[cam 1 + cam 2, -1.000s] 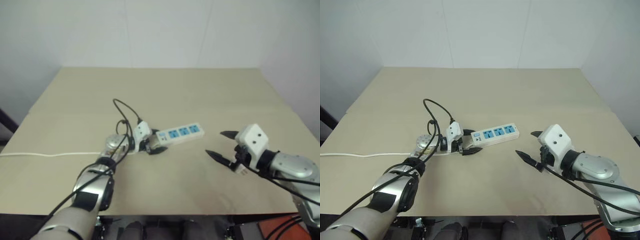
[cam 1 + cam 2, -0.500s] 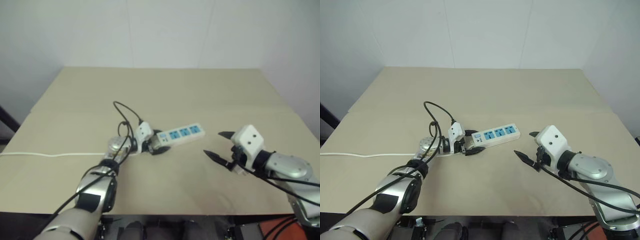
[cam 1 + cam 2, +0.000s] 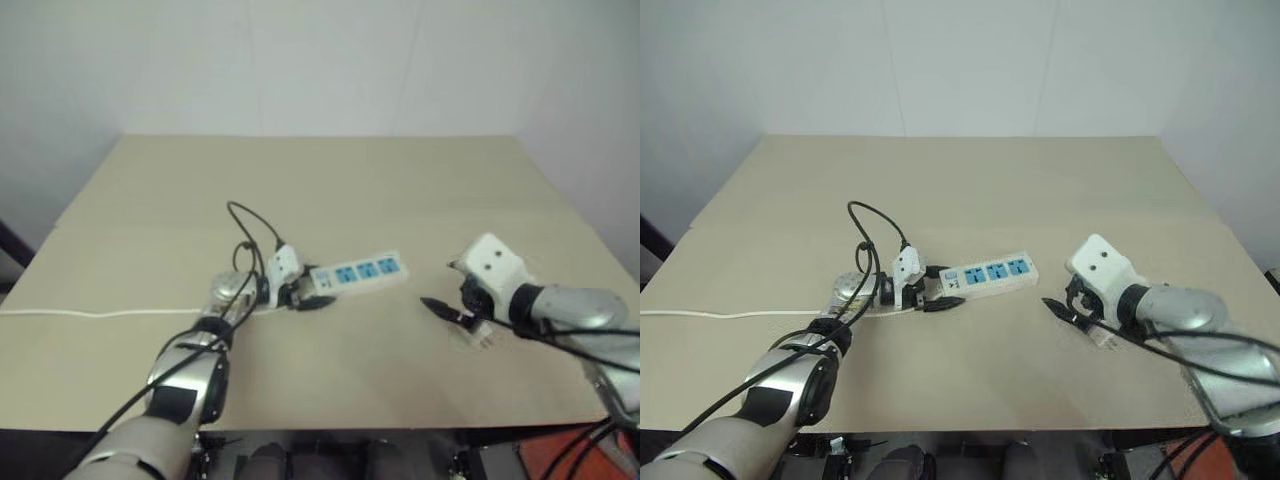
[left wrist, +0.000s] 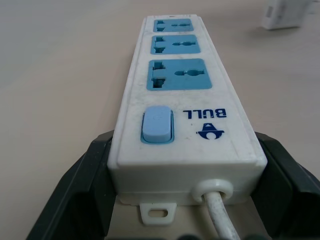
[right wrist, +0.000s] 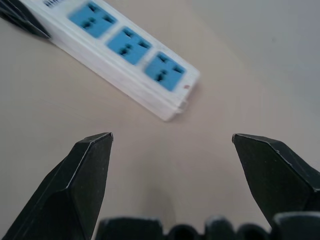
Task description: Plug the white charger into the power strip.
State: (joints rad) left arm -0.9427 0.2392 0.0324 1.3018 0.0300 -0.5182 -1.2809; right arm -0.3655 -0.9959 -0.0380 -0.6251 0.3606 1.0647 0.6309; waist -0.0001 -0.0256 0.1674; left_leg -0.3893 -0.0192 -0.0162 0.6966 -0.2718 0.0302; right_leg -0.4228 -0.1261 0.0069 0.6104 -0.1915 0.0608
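Observation:
The power strip is a white bar with three blue sockets, lying mid-table. My left gripper is shut on its switch end; in the left wrist view both black fingers press the sides of the strip by the blue switch. The white charger lies on the table on the right, just under my right wrist and outside its fingers. My right gripper hangs open beyond the strip's free end. In the right wrist view its fingers stand wide apart with only bare table between them.
The strip's thin white cord runs left across the table to its edge. A black cable loops above my left wrist. The tan table has open room behind the strip and between the two grippers.
My left gripper has closed on the strip's switch end. My right gripper has tilted its fingers down toward the table, still open. The charger has stayed put.

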